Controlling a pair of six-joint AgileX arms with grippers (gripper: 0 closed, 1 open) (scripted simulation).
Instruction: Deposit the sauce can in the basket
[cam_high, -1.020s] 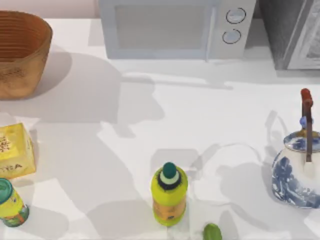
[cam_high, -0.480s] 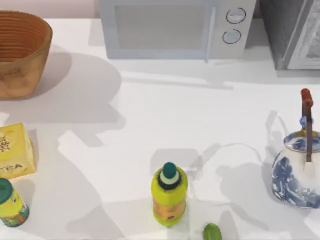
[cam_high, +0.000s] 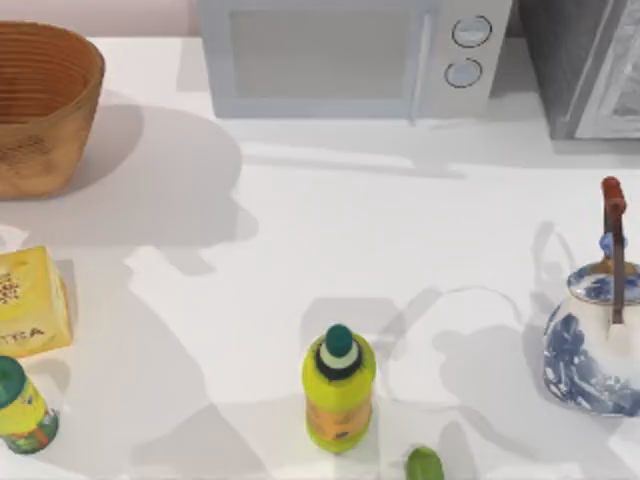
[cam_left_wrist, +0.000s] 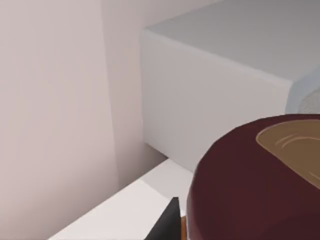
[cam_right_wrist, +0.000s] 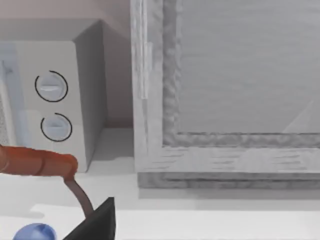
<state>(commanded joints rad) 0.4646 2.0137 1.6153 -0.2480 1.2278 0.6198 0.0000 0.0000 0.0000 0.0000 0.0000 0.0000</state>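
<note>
Sauce can: the sauce can is sitting right under the left wrist camera, its dark maroon top facing the lens, with the pale wall and a white box-shaped appliance lying behind it.
Left gripper: the left gripper is grasping the sauce can, one dark finger pressing against the can's side.
Basket: the basket is standing at the table's far left corner, well apart from everything else on the table.
Right gripper: the right gripper is hanging just beside the teapot's red handle; whether it is clenched or released cannot be told.
Back row: the microwave is standing to the right of the basket, and a grey appliance is occupying the far right corner.
Left edge: a yellow tea box is lying near the basket, with a green-topped can just beside it.
Front middle: a yellow-green bottle is standing upright, and a small green object is lying near it.
Right side: a blue-and-white teapot is standing at the table's right edge.
</note>
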